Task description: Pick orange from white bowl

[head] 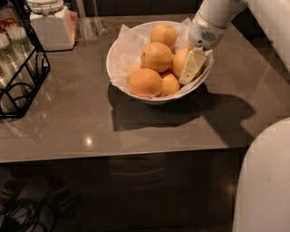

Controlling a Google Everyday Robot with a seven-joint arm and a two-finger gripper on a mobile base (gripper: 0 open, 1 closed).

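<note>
Here we are at the white bowl (156, 98), paper-lined, sitting on the grey worktop (81, 122), and the pincer (188, 74) is down inside its right side, pressed against the orange (178, 61) there; whether it is apart or clamped on that fruit, I cannot tell. The orange sits in the pile, touching the big centre orange (156, 56), with another large one (145, 82) in front

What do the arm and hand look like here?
The arm is a glossy white, rounded shell with a small dotted vent grille near the wrist. The hand, down inside the white bowl, is pale cream and wedge-shaped. No cables or markings visible.
</note>
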